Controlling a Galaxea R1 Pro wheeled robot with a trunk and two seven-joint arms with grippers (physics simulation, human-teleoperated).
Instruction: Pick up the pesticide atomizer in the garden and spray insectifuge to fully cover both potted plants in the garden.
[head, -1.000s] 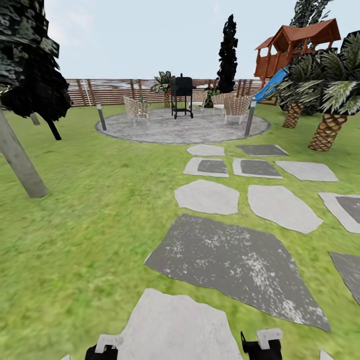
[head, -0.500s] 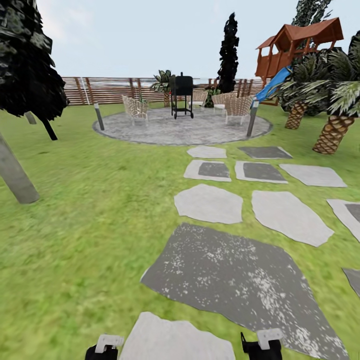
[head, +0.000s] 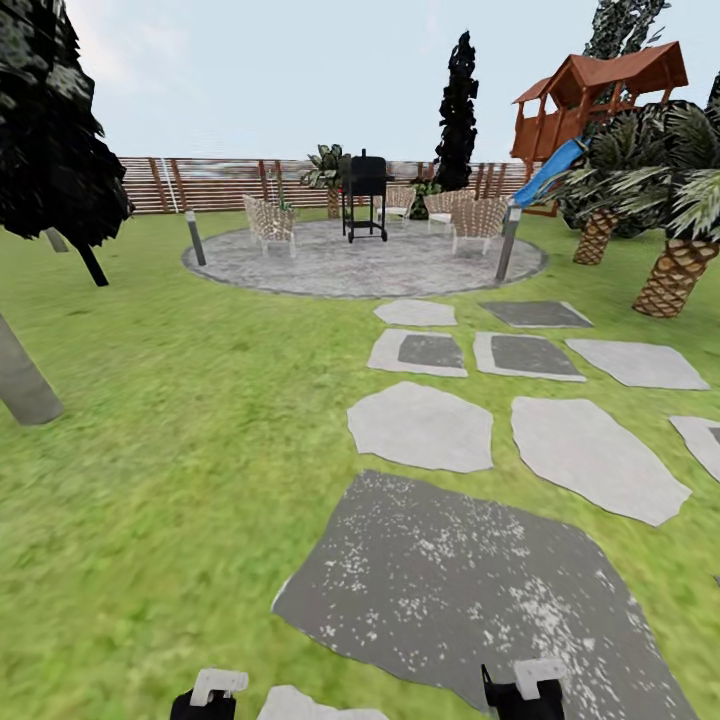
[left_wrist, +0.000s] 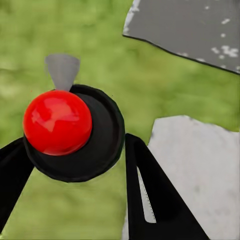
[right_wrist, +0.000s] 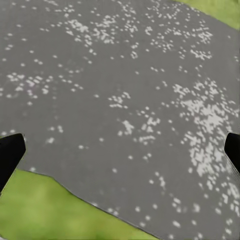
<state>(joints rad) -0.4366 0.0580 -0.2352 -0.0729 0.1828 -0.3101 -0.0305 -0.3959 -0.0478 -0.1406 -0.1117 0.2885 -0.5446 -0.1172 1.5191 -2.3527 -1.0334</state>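
The garden is seen as a wide green lawn (head: 180, 420), crossed by grey irregular stepping stones (head: 420, 428), of which one is a large dark slab (head: 470, 590) speckled with white. Farther away a round grey paved patio (head: 365, 265) is placed, with a black grill (head: 365, 195) and woven chairs (head: 268, 222) on it, and behind it a brown fence (head: 220, 183) of horizontal slats is stretched. A wooden play tower (head: 595, 95) with a blue slide and palm-like trees (head: 680, 200) are found at the right side. At the lower edge of the head view, the left end effector (head: 205, 695) is held over the grass and the right end effector (head: 525, 688) over the dark slab. In the left wrist view, a red ball (left_wrist: 57, 121) on a black disc is seen between the black fingers (left_wrist: 150, 195); whether it is gripped cannot be told. In the right wrist view, the fingertips (right_wrist: 10, 152) are kept wide apart, with nothing between them.
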